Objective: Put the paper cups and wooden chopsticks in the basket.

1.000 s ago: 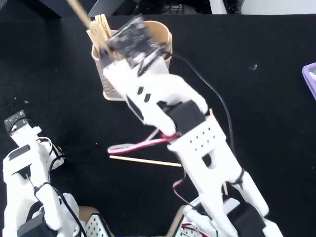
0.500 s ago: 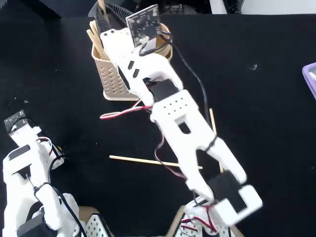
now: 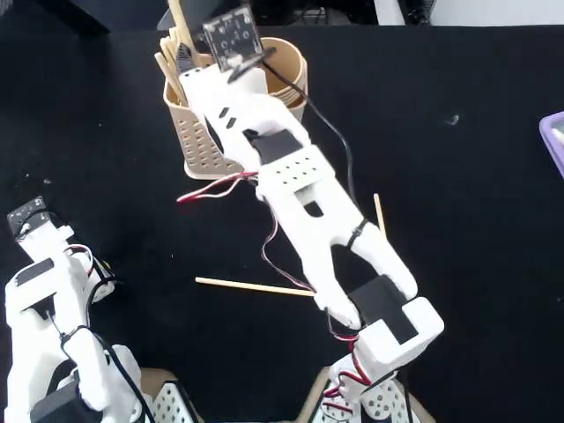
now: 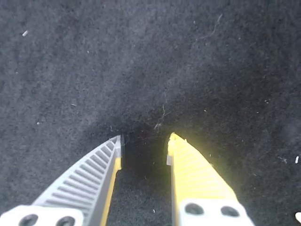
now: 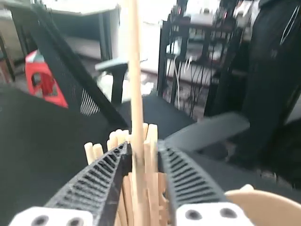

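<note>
Right arm (image 3: 300, 194) has stretched further toward upper left since the earlier frame, and its held stick swung from tilted to near upright. Basket (image 3: 198, 150) sits upper left with a paper cup (image 3: 286, 62) inside. Right gripper (image 5: 142, 149) opens around one chopstick (image 5: 135, 70), long axis vertical, low end among the basket's sticks; release is under way. A loose chopstick (image 3: 256, 287) lies crosswise at centre, another chopstick (image 3: 380, 214) right of centre. Left gripper (image 4: 143, 139) is lower left, narrowly parted, empty.

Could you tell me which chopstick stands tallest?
The upright chopstick at the right gripper, rising above the bunch in the basket; the two loose chopsticks lie flat on the table.
</note>
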Action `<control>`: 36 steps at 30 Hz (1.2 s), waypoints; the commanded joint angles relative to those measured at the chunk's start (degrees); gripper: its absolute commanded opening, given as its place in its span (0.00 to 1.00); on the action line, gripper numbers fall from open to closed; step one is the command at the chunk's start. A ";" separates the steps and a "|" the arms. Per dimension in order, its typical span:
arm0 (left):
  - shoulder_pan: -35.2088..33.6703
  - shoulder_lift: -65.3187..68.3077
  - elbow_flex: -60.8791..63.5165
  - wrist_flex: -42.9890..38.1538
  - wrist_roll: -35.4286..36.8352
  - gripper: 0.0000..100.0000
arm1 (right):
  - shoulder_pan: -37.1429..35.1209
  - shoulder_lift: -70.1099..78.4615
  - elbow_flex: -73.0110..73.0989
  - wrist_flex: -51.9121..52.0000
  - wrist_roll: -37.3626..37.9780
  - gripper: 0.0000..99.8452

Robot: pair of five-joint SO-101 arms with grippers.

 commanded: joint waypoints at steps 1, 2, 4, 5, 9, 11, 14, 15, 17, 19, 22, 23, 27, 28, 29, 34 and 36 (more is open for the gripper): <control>0.13 0.18 -0.31 -2.37 0.44 0.16 | -0.35 -5.32 -7.96 12.22 -0.44 0.16; 0.13 0.18 -0.31 -2.37 0.44 0.16 | -0.70 -6.73 -9.19 14.95 -0.44 0.15; 0.13 0.18 -0.31 -2.37 0.44 0.16 | -1.58 -10.24 -10.77 19.43 -0.26 0.15; 0.13 0.18 -0.31 -2.37 0.44 0.16 | -1.85 -12.18 -11.03 21.54 -0.18 0.15; 0.13 0.18 -0.31 -2.37 0.44 0.16 | -1.93 -22.11 -11.12 33.41 -0.09 0.15; 0.13 0.18 -0.31 -2.29 0.44 0.16 | -1.85 -26.77 -11.12 42.99 0.26 0.15; 0.13 0.18 -0.31 -2.29 0.44 0.16 | -1.85 -31.25 -11.03 59.60 5.98 0.15; 0.13 0.18 -0.31 -2.29 0.44 0.16 | -1.58 -32.13 -11.03 64.97 8.18 0.15; 0.13 0.18 -0.31 -2.20 0.44 0.16 | -0.53 -33.36 -10.42 75.08 11.78 0.15; 0.13 0.18 -0.31 -2.20 0.44 0.16 | 4.04 -34.42 -7.69 81.67 13.71 0.15; 0.13 0.18 -0.31 -2.20 0.44 0.16 | 16.09 -36.35 0.75 84.04 14.68 0.15; 0.13 0.18 -0.31 -2.20 0.44 0.16 | 20.84 -36.70 4.79 82.20 14.68 0.15; 0.13 0.18 -0.31 -2.29 0.44 0.16 | 35.08 -35.91 24.57 66.29 21.63 0.15; 0.13 0.18 -0.31 -2.29 0.44 0.16 | 37.10 -35.30 29.67 60.92 23.12 0.15; 0.13 0.18 -0.31 -2.29 0.44 0.16 | 38.77 -34.42 34.15 55.47 24.35 0.15; 0.13 0.18 -0.31 -2.29 0.44 0.16 | 41.93 -28.18 46.37 37.36 29.10 0.15; 0.13 0.18 -0.31 -2.29 0.44 0.16 | 41.67 -24.75 46.46 35.52 29.54 0.15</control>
